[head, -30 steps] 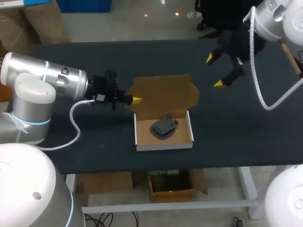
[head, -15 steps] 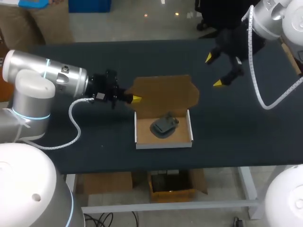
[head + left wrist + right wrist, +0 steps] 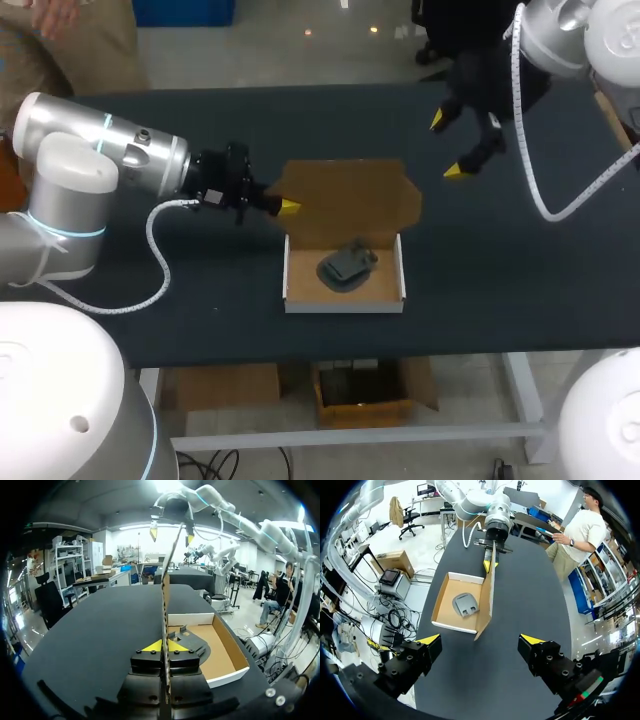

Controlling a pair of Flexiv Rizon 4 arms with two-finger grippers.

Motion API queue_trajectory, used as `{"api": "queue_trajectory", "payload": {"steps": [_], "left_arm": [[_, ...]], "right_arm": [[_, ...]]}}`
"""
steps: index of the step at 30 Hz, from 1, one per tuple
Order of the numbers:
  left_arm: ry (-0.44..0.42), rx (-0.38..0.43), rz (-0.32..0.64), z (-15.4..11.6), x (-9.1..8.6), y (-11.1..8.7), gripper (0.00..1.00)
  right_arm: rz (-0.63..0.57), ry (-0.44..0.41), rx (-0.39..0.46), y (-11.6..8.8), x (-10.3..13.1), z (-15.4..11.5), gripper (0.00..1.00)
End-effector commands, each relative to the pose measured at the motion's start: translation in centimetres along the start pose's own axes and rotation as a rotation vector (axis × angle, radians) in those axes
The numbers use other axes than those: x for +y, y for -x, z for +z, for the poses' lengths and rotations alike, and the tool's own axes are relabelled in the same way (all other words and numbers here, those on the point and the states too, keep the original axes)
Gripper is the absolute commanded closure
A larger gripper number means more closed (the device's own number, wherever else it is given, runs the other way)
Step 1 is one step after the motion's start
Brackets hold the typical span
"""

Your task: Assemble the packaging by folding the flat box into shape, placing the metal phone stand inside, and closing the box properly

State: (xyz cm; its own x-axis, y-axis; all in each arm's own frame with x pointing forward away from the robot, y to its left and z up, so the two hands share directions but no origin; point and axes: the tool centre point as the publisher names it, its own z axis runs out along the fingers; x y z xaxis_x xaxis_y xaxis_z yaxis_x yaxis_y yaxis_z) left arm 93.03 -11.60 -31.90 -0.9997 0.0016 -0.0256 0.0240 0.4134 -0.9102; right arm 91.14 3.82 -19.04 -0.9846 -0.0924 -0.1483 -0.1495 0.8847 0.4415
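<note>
The left jaws stay clenched on the brown cardboard lid flap point(image 3: 350, 200), upright as before, while the white-walled open box point(image 3: 345, 303) has shifted slightly on the dark surface point(image 3: 500, 260). The dark grey metal phone stand point(image 3: 345, 268) lies inside. The right jaws, released, have barely moved; closing remains.

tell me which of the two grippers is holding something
The left gripper: it is shut on the edge of the raised brown lid of the box. The right gripper hangs open and empty, off beyond the box.
</note>
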Motion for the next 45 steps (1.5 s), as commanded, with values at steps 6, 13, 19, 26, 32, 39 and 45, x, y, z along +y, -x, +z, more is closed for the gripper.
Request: {"api": "queue_trajectory", "payload": {"steps": [6, 13, 19, 26, 32, 39, 45], "left_arm": [[-0.003, 0.006, 0.001, -0.1, 0.1, 0.2, 1.00], [-0.003, 0.006, 0.001, -0.1, 0.1, 0.2, 1.00], [-0.003, 0.006, 0.001, -0.1, 0.1, 0.2, 1.00], [-0.003, 0.006, 0.001, -0.1, 0.1, 0.2, 1.00], [-0.003, 0.006, 0.001, -0.1, 0.1, 0.2, 1.00], [-0.003, 0.006, 0.001, -0.1, 0.1, 0.2, 1.00], [-0.003, 0.006, 0.001, -0.1, 0.1, 0.2, 1.00]], "right_arm": [[0.018, -0.062, 0.074, 3.4, 2.7, 0.1, 0.00], [0.010, -0.119, 0.100, 5.8, 4.9, 0.0, 0.00], [0.006, -0.182, 0.131, 7.8, 6.7, 1.0, 0.23], [0.004, -0.238, 0.156, 9.1, 7.9, 3.1, 0.49], [0.010, -0.285, 0.173, 9.4, 8.8, 4.8, 0.52], [0.026, -0.330, 0.180, 9.1, 9.5, 5.9, 0.53], [0.028, -0.372, 0.178, 8.0, 10.1, 6.6, 0.52]]}}
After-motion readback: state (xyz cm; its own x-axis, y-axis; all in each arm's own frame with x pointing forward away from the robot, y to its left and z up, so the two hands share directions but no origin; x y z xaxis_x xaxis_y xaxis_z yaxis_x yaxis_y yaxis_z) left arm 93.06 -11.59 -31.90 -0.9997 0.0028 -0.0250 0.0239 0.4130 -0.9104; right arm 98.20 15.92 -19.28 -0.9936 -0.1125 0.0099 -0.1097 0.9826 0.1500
